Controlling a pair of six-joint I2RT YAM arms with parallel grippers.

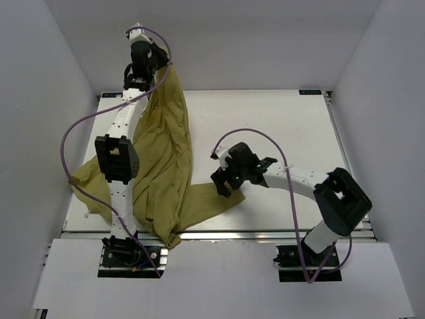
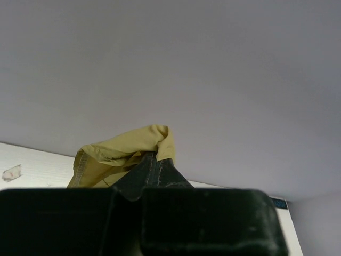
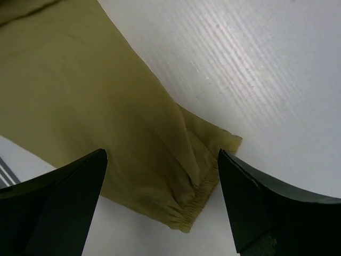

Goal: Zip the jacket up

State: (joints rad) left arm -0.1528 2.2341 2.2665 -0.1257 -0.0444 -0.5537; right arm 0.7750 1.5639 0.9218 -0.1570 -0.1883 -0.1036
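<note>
Between left jaws, clenched tight, jacket (image 1: 166,153) hangs bunched above bench (image 1: 285,119); below right jaws, released wide, cuff (image 3: 194,197) lies flat. Zipper not visible; zipping seemingly all left to do.

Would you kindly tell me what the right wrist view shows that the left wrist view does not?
Only the right wrist view: the right claw wide open over the gathered sleeve cuff of the jacket, which lies flat on the table. Only the left wrist view: the left claw shut on a bunched fold of the jacket, raised in front of the grey wall. Both: olive-yellow jacket fabric ahead of the claw's dark fingers, and some white table surface.
</note>
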